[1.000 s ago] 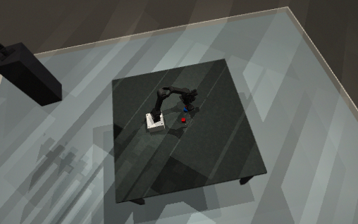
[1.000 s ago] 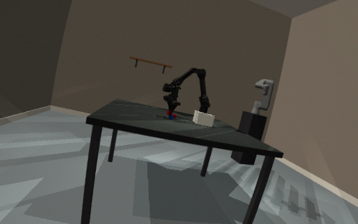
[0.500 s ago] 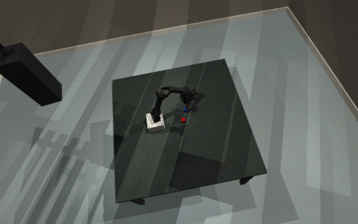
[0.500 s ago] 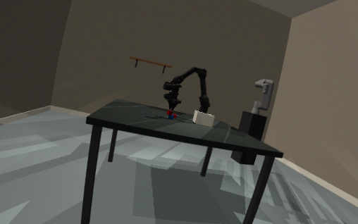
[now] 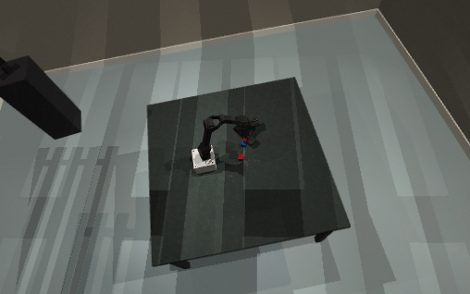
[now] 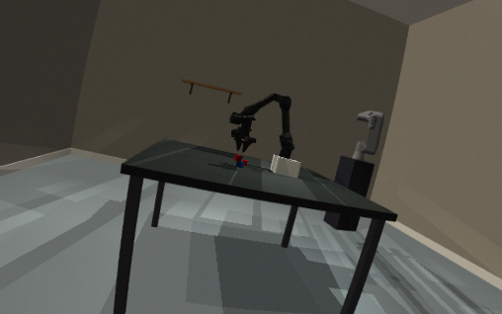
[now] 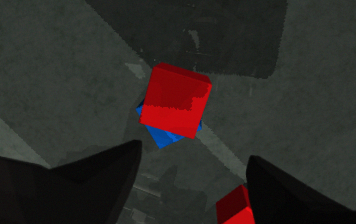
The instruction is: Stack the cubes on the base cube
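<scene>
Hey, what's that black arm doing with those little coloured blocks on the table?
The black robot arm is stacking small cubes on a dark table. One red cube already sits on the blue base cube, covering most of it. The arm's hand is open, empty, and hangs above the stack. A second red cube lies on the table beside the stack, not yet placed.

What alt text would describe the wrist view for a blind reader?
A red cube sits on a blue cube, seen from above between two open black fingers. A second red cube lies on the dark table at the lower right.
</scene>
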`<state>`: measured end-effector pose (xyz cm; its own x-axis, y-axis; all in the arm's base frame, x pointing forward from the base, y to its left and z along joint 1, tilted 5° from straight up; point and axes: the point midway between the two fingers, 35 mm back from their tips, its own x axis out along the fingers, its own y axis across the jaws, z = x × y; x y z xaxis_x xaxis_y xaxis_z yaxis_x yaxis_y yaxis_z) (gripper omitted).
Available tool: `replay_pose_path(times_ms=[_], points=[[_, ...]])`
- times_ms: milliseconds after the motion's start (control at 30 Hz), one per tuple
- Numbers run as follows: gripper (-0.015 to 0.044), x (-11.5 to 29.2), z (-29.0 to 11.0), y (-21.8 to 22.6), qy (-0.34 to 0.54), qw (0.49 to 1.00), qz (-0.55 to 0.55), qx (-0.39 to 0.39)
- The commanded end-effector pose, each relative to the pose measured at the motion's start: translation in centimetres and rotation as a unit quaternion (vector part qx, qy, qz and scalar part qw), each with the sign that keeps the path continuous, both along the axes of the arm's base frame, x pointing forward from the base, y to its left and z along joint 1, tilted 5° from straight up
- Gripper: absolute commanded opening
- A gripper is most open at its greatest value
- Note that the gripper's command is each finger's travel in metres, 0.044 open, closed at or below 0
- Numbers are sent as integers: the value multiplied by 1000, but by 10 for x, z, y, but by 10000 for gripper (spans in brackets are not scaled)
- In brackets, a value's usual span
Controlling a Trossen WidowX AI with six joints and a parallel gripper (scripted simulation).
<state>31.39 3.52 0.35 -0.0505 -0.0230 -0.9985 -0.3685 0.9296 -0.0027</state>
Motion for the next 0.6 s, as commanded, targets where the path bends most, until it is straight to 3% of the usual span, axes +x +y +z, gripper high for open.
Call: replay_pose_path(times_ms=[0,567], points=[[265,-11,10,-21,2,996,89,3],[265,-63,39,-86,12,906,422,19]])
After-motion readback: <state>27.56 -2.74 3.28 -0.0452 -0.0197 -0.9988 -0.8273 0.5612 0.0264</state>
